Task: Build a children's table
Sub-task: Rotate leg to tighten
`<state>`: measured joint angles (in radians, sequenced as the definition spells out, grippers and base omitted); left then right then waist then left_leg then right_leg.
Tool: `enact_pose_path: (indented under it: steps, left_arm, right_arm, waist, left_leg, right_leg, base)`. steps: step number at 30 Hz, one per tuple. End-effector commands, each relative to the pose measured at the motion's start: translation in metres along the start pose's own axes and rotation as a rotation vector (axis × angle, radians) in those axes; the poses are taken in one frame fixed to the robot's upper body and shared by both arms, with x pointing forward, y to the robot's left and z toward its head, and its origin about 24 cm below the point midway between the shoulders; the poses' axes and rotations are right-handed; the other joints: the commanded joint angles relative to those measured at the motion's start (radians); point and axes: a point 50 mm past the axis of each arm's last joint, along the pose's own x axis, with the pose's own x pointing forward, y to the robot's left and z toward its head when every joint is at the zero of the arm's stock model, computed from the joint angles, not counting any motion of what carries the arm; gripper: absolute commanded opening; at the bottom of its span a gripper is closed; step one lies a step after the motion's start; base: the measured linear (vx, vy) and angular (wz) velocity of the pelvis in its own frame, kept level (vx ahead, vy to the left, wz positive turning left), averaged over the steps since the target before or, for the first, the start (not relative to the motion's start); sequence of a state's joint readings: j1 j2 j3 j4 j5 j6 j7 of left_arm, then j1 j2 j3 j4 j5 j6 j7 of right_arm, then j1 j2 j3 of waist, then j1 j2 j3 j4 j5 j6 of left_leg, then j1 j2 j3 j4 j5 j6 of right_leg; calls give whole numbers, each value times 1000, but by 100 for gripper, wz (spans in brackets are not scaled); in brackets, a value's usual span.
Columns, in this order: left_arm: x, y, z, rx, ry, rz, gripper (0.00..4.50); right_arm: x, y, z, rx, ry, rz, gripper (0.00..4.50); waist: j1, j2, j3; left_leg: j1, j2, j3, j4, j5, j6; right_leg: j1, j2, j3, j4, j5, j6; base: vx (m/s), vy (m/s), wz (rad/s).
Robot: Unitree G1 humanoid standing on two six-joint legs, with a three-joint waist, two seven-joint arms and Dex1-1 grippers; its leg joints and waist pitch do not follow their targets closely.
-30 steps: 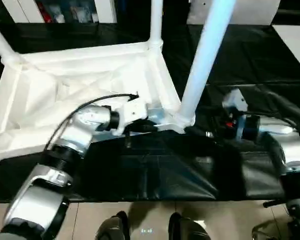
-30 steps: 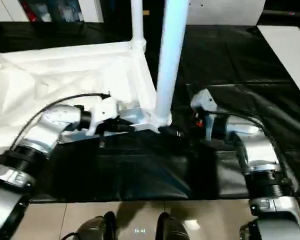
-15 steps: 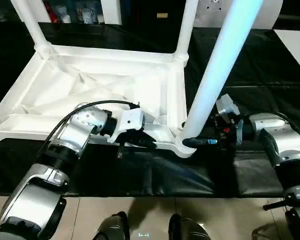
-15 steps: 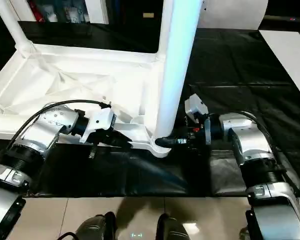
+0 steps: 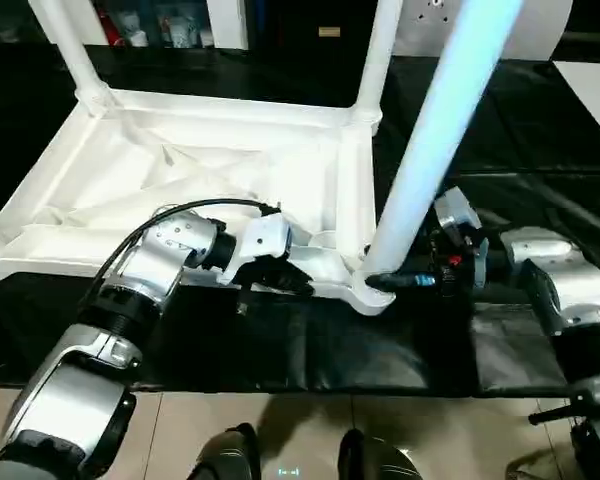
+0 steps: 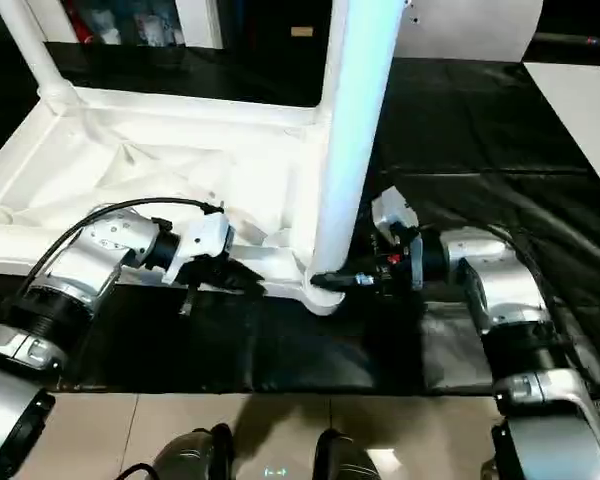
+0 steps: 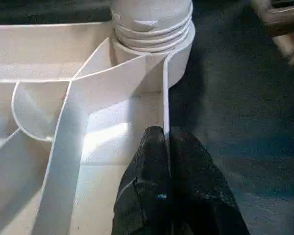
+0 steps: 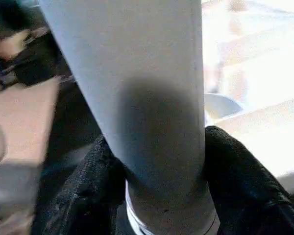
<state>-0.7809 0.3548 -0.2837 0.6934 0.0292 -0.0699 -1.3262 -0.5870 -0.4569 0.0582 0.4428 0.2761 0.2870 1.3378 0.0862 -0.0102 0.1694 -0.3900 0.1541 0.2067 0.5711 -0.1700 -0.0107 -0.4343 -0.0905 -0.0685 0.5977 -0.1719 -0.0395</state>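
I see the children's table [image 5: 210, 180] lying upside down on the black-covered worktop [image 5: 540, 130], ribbed underside facing up, toward the worktop's left and middle, its near rim running along the worktop's near edge. Three legs stand upright in their corner sockets: the far-left leg [image 5: 65, 45], the far-right leg [image 5: 378, 50] and the near-right leg [image 5: 435, 140].

My left gripper [image 7: 166, 147] is at the near rim of the table top, just left of the near-right corner socket [image 7: 152, 29]. Its fingers [image 7: 147, 166] are pressed together on the thin upright rim wall [image 7: 165, 98], one finger on each side of it, so the grip is fully closed on that wall. A black cable [image 5: 195, 207] loops over the left wrist.

My right gripper [image 5: 380, 283] reaches in from the worktop's right side to the base of the near-right leg, just above the socket. Its fingers [image 8: 245, 181] stand about half open with one on each side of the tube, both touching its surface, so they have hold of the leg.

Tan floor [image 5: 310, 430] shows below the worktop's near edge.
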Motion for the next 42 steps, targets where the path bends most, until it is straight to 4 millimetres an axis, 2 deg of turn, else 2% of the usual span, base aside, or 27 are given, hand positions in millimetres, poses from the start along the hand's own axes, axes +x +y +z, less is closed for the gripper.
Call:
enact_pose_path:
  steps: [1, 3, 5, 7, 9, 12, 13, 15, 17, 18, 21, 22, 24, 25, 27, 29, 30, 31, 32, 33, 35, 36, 37, 40, 42]
  left_arm:
    - [23, -1, -4, -95, -6, 82, 0]
    - [31, 4, 0, -155, -6, 172, 0]
    - [38, 7, 3, -188, -11, 236, 0]
    - [40, 9, 5, -196, -11, 261, 0]
    - [47, 14, 9, -231, -2, 352, 0]
    - [51, 19, 15, -246, -4, 423, 0]
    - [52, 20, 17, -250, -8, 442, 0]
    - [60, 22, 26, -269, -33, 489, 0]
    - [62, 21, 28, -261, -37, 490, 0]
    - [61, 21, 28, -253, -35, 488, 0]
    - [58, 21, 26, -235, -20, 486, 0]
    - [58, 21, 26, -235, -20, 486, 0]
    - [56, 21, 24, -228, -13, 485, 0]
    - [51, 18, 18, -196, 0, 457, 0]
    - [46, 15, 13, -168, 10, 420, 0]
    - [44, 14, 11, -161, 13, 406, 0]
    - [41, 12, 8, -146, 15, 379, 0]
    - [41, 12, 8, -146, 15, 379, 0]
    - [33, 7, 1, -85, 24, 281, 0]
    - [33, 7, 1, -84, 24, 278, 0]
    - [27, 2, -4, -51, 36, 196, 0]
    - [27, 2, -4, -51, 36, 196, 0]
    - [23, -2, -6, -23, 40, 145, 0]
    - [20, -6, -8, 8, 46, 86, 0]
    - [17, -8, -9, 17, 46, 53, 0]
  right_arm:
    - [25, 1, -6, 96, -24, -96, 211]
    - [36, -2, -4, 130, -58, -209, 210]
    - [45, -4, -3, 144, -67, -293, 209]
    - [50, -5, -2, 164, -67, -333, 209]
    - [60, -11, -3, 179, -32, -491, 206]
    - [68, -13, -3, 203, -27, -578, 205]
    - [70, -13, -3, 207, -27, -599, 257]
    - [79, -11, -3, 213, -44, -680, 270]
    - [79, -11, -2, 203, -57, -700, 276]
    - [78, -11, -2, 195, -61, -704, 307]
    - [72, -13, 1, 183, -87, -696, 320]
    - [72, -13, 1, 183, -87, -696, 340]
    - [68, -14, 3, 177, -100, -684, 353]
    - [55, -16, 3, 152, -99, -658, 366]
    - [41, -18, 1, 117, -76, -634, 373]
    - [36, -19, 1, 102, -65, -628, 373]
    - [30, -20, 1, 80, -57, -608, 401]
    - [30, -20, 1, 80, -57, -608, 409]
    - [12, -21, 5, 21, -50, -525, 409]
    - [11, -21, 5, 19, -50, -522, 409]
    - [-1, -18, 8, -44, -32, -423, 409]
    - [-1, -18, 8, -44, -32, -423, 409]
    - [-7, -15, 9, -92, -11, -347, 409]
    - [-14, -10, 9, -134, 15, -252, 409]
    - [-18, -9, 9, -138, 24, -204, 409]
  waist:
    - [-6, -18, -65]
    - [-16, -19, -62]
    - [-25, -21, -63]
    - [-35, -15, -61]
    - [-43, -17, -62]
    - [-48, -15, -62]
    - [-49, -13, -62]
    - [-50, -13, -64]
    - [-48, -12, -68]
    - [-46, -13, -69]
    - [-44, -12, -72]
    - [-44, -12, -72]
    - [-43, -12, -74]
    - [-42, -13, -75]
    - [-41, -14, -77]
    - [-41, -14, -80]
    - [-40, -14, -82]
    - [-40, -15, -83]
    - [-38, -15, -83]
    - [-36, -16, -85]
    - [-35, -18, -86]
    - [-32, -15, -87]
    - [-30, -14, -91]
    - [-25, -15, -94]
    - [-20, -14, -91]
  left_leg:
    - [26, 81, -39, -68, -194, 77]
    - [20, 81, -49, -76, -216, 42]
    - [23, 79, -50, -78, -242, 29]
    - [27, 80, -49, -82, -267, 27]
    - [29, 79, -50, -84, -284, 20]
    - [30, 79, -51, -85, -280, 14]
    - [32, 80, -49, -87, -278, 16]
    - [34, 80, -47, -88, -278, 14]
    - [36, 79, -46, -86, -268, 20]
    - [33, 78, -45, -85, -251, 30]
    - [29, 76, -42, -82, -215, 55]
    - [29, 76, -42, -82, -213, 59]
    - [28, 76, -42, -80, -209, 65]
    - [26, 76, -42, -79, -206, 73]
    - [23, 76, -42, -77, -185, 88]
    - [25, 77, -39, -72, -156, 102]
    - [23, 75, -38, -69, -139, 113]
    - [20, 73, -37, -67, -120, 123]
    - [20, 73, -37, -67, -118, 129]
    - [18, 72, -36, -63, -114, 139]
    - [16, 72, -35, -60, -98, 150]
    - [17, 76, -33, -59, -77, 156]
    - [16, 76, -33, -55, -62, 167]
    - [17, 79, -29, -49, -31, 197]
    - [18, 82, -27, -48, -44, 201]
  right_leg:
    - [51, -87, 59, -87, -385, -210]
    - [54, -89, 57, -89, -448, -187]
    - [51, -89, 57, -98, -484, -167]
    - [46, -87, 58, -103, -483, -164]
    - [46, -87, 57, -106, -492, -161]
    - [47, -88, 57, -107, -484, -156]
    - [46, -86, 57, -108, -452, -158]
    - [45, -85, 59, -106, -424, -165]
    - [47, -86, 61, -105, -392, -169]
    - [51, -86, 62, -102, -358, -176]
    - [57, -85, 61, -94, -287, -193]
    - [58, -86, 61, -95, -289, -194]
    - [59, -85, 60, -96, -299, -195]
    - [62, -85, 60, -95, -297, -192]
    - [65, -85, 59, -90, -263, -197]
    - [65, -84, 59, -85, -217, -215]
    - [66, -83, 58, -83, -192, -227]
    - [69, -83, 57, -79, -171, -237]
    - [69, -84, 56, -81, -174, -239]
    - [75, -85, 56, -79, -165, -239]
    - [75, -82, 54, -74, -144, -245]
    - [74, -79, 54, -67, -110, -253]
    - [75, -76, 50, -61, -79, -265]
    - [72, -73, 50, -49, -5, -294]
    - [67, -74, 50, -51, -29, -300]
  base:
    - [0, 0, 0]
    - [0, 0, 0]
    - [0, 0, 0]
    - [0, 0, 0]
    - [0, 0, 0]
    - [0, 0, 0]
    - [0, 0, 0]
    - [0, 0, 0]
    - [0, 0, 0]
    - [0, 0, 0]
    - [0, 0, 0]
    - [0, 0, 0]
    - [0, 0, 0]
    - [0, 0, 0]
    - [0, 0, 0]
    - [0, 0, 0]
    - [0, 0, 0]
    - [0, 0, 0]
    - [0, 0, 0]
    - [0, 0, 0]
    - [0, 0, 0]
    - [0, 0, 0]
    - [0, 0, 0]
    - [0, 0, 0]
    - [0, 0, 0]
